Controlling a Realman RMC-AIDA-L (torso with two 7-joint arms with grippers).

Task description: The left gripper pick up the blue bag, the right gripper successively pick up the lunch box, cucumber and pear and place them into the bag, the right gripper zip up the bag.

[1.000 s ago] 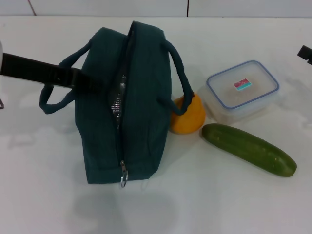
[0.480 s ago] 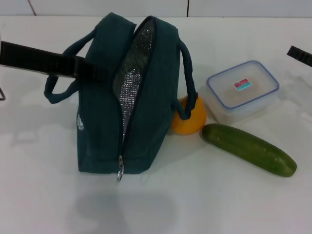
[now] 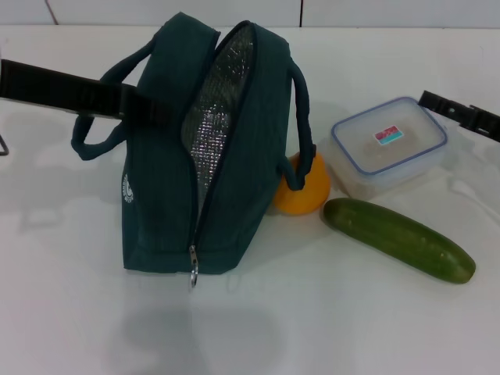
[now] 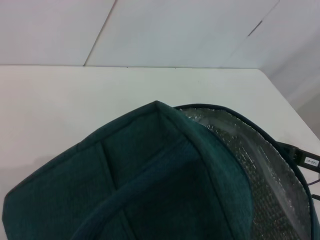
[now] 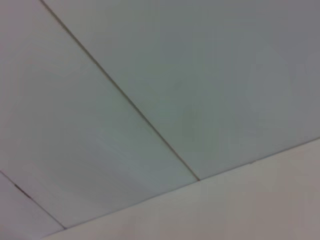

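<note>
- My left gripper (image 3: 144,111) is reaching in from the left and is meeting the bag (image 3: 168,211) at its upper left side, just by the left handle. The fingers are hidden against the fabric, so I cannot tell how far they are open, but they are gripping the bag.
- The bag is standing on the white table (image 3: 336,312), a little left of the middle. Its zipper is open along the top, and the silver lining (image 3: 212,125) is showing in the gap. The metal ring pull (image 3: 193,275) is hanging at the near low end of the zipper.
- In my left wrist view I am seeing the bag's teal top from close by, with the lining beside it.
- My right gripper (image 3: 461,116) is coming in at the right edge, just behind the box (image 3: 388,144). Only a black part of it is visible, so I cannot tell its opening.
- The box is sitting closed on the table, right of the bag.
- The pear (image 3: 301,187) is lying between the bag and the box, touching the bag's right handle.
- The cucumber (image 3: 398,238) is lying in front of the box, slanted toward the near right.
</note>
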